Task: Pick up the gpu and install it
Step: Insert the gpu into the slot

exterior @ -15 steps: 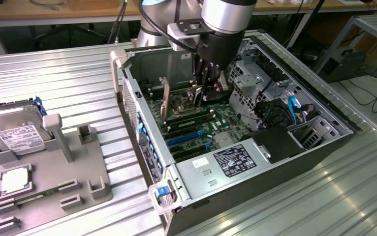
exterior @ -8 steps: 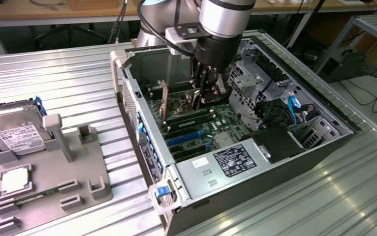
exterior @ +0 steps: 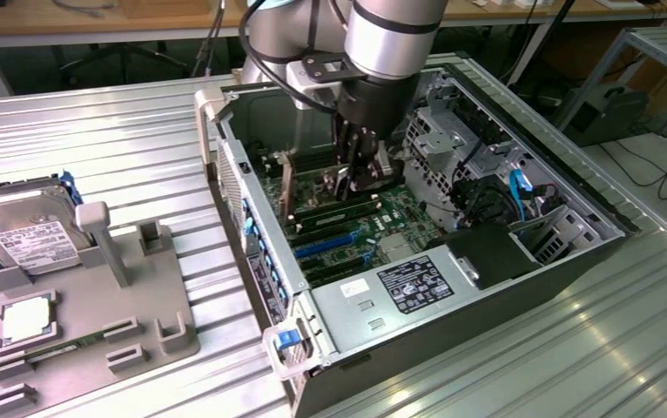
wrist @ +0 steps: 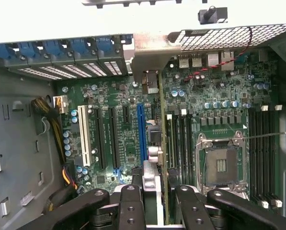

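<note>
Arm (exterior: pixel 394 30) points straight down into case (exterior: pixel 232 187); hand (exterior: pixel 357 178) clamps gpu (wrist: pixel 157 139) edge-on.

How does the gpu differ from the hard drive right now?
The gpu is inside the case, clamped in the gripper; the hard drive rests in the grey fixture outside. The gpu is a thin card edge-on over the motherboard; the hard drive is a silver block with a white label.
</note>
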### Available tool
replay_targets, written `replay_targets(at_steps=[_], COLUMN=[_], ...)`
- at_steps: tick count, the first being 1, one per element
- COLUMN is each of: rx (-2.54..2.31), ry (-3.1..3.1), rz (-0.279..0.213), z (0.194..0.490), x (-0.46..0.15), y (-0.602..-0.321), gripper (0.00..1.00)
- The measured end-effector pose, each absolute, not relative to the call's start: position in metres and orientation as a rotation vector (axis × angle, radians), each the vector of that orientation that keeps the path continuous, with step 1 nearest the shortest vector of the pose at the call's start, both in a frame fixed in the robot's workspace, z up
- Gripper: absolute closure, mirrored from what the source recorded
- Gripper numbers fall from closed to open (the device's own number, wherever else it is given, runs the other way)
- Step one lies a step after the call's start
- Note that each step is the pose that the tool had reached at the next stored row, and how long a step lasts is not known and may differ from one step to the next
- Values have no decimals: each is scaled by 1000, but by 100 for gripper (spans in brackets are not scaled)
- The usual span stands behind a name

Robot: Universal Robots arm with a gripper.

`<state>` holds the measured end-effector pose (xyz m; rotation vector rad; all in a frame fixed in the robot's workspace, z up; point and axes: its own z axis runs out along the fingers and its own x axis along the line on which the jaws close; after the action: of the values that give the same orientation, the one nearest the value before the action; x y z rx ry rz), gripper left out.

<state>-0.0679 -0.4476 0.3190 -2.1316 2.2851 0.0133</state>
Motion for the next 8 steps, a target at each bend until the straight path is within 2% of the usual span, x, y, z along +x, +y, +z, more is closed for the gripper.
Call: replay_targets(at_steps=[8], rx=[-2132], ry=[2285], rz=[13], z=[311], x=[-72], y=[-448], gripper=[70])
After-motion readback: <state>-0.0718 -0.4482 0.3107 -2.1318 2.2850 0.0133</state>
